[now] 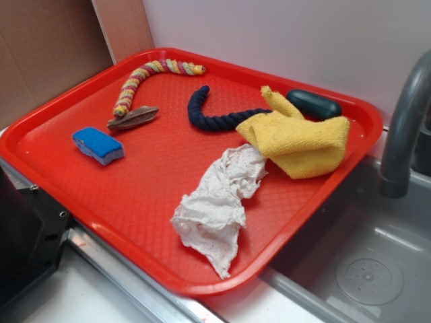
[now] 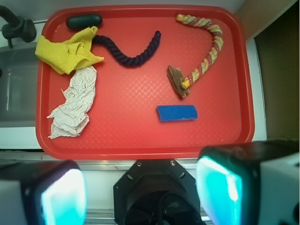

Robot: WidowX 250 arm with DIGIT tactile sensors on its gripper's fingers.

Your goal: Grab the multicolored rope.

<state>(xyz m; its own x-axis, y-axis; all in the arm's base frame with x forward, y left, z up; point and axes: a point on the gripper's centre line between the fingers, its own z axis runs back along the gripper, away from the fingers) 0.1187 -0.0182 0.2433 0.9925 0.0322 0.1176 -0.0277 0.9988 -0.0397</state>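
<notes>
Gripper (image 2: 140, 187) hangs high above the near edge of the red tray (image 2: 140, 140), fingers spread wide and empty. Judgement: a survey pose, the whole tray in the wrist view, no approach begun.

Multicolored rope (image 2: 206, 47) lies in the upper right of the wrist view, flat on the tray near the far right corner. In the exterior view it is at upper left (image 1: 145, 77). Shape: a hook. One end sits near the top edge of the wrist view; the rope runs right, bends, then drops toward lower left. The long leg's axis is diagonal, upper right to lower left. Its frayed yellow lower end touches or lies on the brown wood piece (image 2: 177, 80).

Other things, all loose on the tray:
- navy rope (image 2: 131, 55), centre top, well apart from the target
- yellow cloth (image 2: 68, 51) covers the navy rope's left end
- white rag (image 2: 72, 105) below it
- dark oval object (image 2: 84, 21) in the far left corner
- blue sponge (image 2: 177, 112) below the wood piece

Judgement: the upper bend is clear of neighbours, so a grasp there, jaws across the rope, avoids the wood.
</notes>
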